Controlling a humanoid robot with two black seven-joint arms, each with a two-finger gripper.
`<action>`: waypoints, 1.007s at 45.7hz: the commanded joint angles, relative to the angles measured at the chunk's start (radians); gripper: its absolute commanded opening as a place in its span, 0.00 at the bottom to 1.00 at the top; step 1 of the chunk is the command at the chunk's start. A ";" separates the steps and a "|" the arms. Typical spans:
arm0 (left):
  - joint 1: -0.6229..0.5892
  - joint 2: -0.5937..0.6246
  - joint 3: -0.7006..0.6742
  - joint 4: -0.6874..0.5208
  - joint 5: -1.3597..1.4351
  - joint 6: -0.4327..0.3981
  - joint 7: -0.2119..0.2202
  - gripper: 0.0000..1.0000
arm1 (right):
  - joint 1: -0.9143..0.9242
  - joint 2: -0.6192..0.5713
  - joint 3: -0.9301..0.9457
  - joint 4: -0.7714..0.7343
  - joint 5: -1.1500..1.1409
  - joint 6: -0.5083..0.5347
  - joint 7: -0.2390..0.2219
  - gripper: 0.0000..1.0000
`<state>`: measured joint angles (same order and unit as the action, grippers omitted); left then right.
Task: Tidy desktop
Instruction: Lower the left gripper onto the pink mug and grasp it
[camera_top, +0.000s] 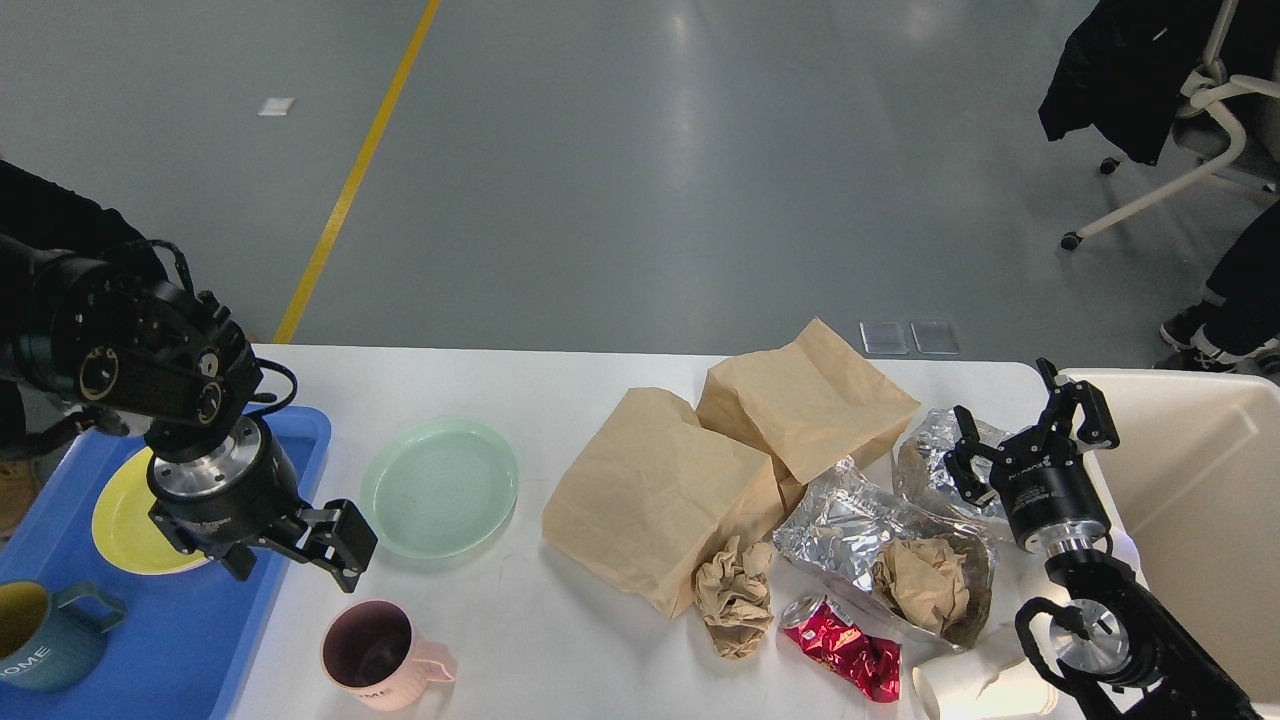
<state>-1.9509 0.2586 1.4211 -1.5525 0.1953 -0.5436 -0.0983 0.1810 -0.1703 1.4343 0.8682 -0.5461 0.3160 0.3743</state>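
The white desktop (560, 380) carries dishes on the left and rubbish on the right. A pale green plate (440, 487) lies left of centre, with a pink mug (375, 655) in front of it. My left gripper (295, 558) is open and empty. It hangs over the blue tray's right edge, just behind the pink mug and left of the green plate. My right gripper (1020, 430) is open and empty over crumpled foil (860, 520) at the desktop's right end.
The blue tray (200, 620) holds a yellow plate (120, 525) and a blue mug (40, 635). Two brown paper bags (660, 500), crumpled paper (735, 595), a crushed red can (840, 645) and a white paper cup (985, 685) lie at the right. A cream bin (1200, 500) stands beside the desktop.
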 joint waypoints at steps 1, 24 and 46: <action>0.084 -0.012 -0.025 0.023 0.000 -0.001 0.029 0.96 | 0.000 0.000 0.000 0.000 0.000 0.000 0.000 1.00; 0.210 -0.015 -0.034 0.140 0.007 0.111 0.074 0.96 | 0.000 0.000 0.000 0.000 0.000 0.000 0.000 1.00; 0.280 -0.018 -0.088 0.138 0.009 0.182 0.127 0.96 | 0.002 0.000 0.000 0.000 0.000 0.000 0.000 1.00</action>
<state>-1.6774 0.2424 1.3464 -1.4144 0.2041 -0.3577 0.0244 0.1810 -0.1703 1.4343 0.8682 -0.5461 0.3160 0.3743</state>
